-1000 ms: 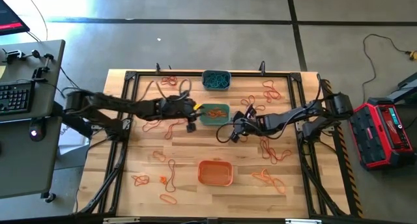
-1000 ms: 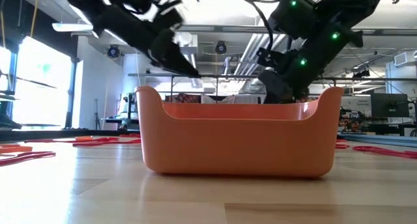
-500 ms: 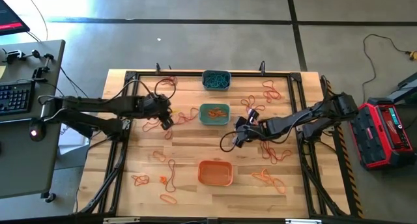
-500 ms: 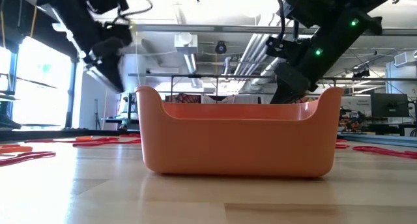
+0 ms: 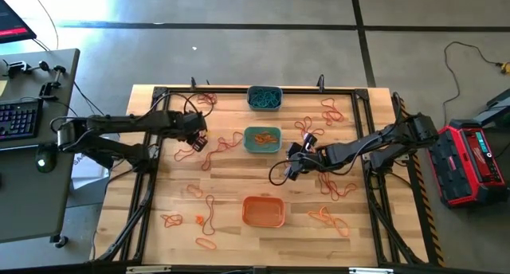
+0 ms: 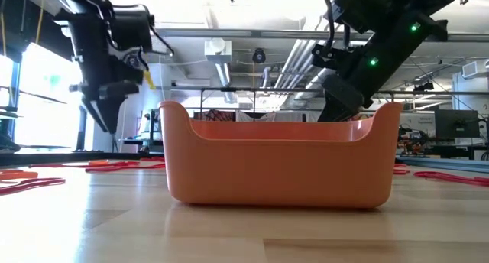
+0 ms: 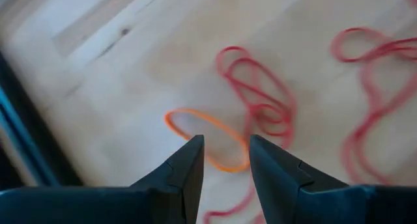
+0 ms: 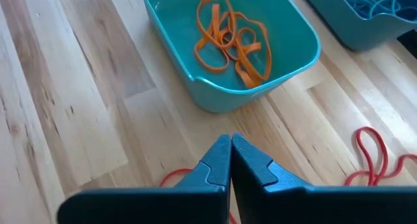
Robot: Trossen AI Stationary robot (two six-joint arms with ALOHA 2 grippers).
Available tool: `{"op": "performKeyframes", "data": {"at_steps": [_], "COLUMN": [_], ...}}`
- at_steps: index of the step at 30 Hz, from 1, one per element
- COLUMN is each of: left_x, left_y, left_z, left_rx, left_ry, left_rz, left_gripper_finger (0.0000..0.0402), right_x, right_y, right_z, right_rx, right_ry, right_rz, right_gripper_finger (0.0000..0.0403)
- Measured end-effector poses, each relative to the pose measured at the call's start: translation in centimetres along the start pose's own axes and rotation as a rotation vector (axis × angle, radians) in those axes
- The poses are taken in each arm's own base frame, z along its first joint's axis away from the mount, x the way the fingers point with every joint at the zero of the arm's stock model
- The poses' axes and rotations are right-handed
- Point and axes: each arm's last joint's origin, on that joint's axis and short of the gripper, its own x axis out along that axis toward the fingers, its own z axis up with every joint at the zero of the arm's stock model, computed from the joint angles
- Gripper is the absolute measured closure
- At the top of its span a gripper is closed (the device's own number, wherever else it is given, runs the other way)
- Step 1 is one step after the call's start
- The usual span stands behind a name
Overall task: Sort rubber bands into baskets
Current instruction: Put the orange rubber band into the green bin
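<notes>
Orange and red rubber bands lie scattered over the wooden table. The grey-blue basket at the far edge holds teal bands. The teal-green basket in the middle holds orange bands. The orange basket stands nearer the front. My left gripper is left of the teal-green basket, open and pointing down over an orange band beside red bands. It touches nothing. My right gripper hangs shut just to the near right of the teal-green basket, with nothing visible between its fingers.
A dark metal frame runs along the table's edges. Red bands lie under and beside the right arm, and more lie near the front left. The orange basket fills the middle of the low view.
My left gripper has swung from beside the teal-green basket toward the table's left edge. It has also rolled and tipped from a downward slant to pointing steeply down over the loose bands. Its fingers have stayed open.
</notes>
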Motion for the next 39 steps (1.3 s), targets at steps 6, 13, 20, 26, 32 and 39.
{"op": "performKeyframes", "data": {"at_steps": [6,13,20,26,32,39], "left_x": [1.9,4.0,6.2,7.4,7.0,5.7], "left_y": [1.1,0.9,0.2,-0.1,-0.1,-0.3], "left_z": [1.1,2.1,1.8,1.6,1.8,2.5], "left_rx": [0.089,0.394,0.537,0.608,0.61,0.613], "left_ry": [0.059,0.089,0.203,0.265,0.246,0.171], "left_rz": [0.053,0.008,-0.001,0.014,0.027,0.053], "left_gripper_finger": [0.0286,0.0286,0.0286,0.0286,0.0307,0.0396], "right_x": [0.0,0.0,0.0,0.0,0.0,0.0], "right_y": [0.0,0.0,0.0,0.0,0.0,0.0], "right_z": [-0.1,-0.1,-0.1,-0.1,-0.1,-0.1], "right_rx": [-0.007,-0.015,-0.016,-0.015,-0.015,-0.015], "right_ry": [0.007,0.008,0.008,0.008,0.008,0.008], "right_rz": [-0.003,-0.003,-0.003,-0.003,-0.003,-0.003], "right_gripper_finger": [0.0403,0.0403,0.0403,0.0403,0.0403,0.0403]}}
